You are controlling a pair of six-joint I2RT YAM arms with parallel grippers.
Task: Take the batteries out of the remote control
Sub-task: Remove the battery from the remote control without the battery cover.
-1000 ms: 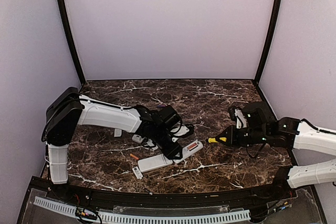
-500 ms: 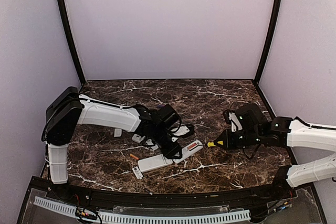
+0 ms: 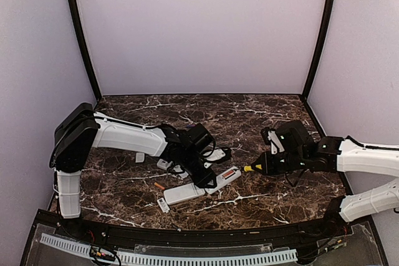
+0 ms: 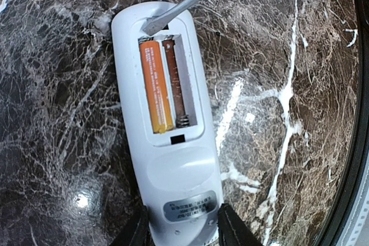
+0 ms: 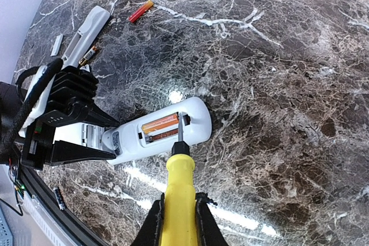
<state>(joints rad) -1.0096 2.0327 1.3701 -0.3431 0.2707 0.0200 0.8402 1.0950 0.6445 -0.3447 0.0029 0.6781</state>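
remote control [image 4: 179, 165], back label [image 4: 189, 207] unreadable, orange battery [image 4: 154, 87] print illegible, yellow screwdriver [image 5: 180, 194]

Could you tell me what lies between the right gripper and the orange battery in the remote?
The yellow-handled screwdriver the right gripper holds, blade tip at the remote; right wrist view.

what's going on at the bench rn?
The left arm holds a white remote by its end in its jaws, with the battery bay open and facing up. The right arm grips a yellow-handled screwdriver, blade tip at the far end of the bay. One orange battery sits inside; the slot beside it holds a brown one. A loose battery lies on the table.
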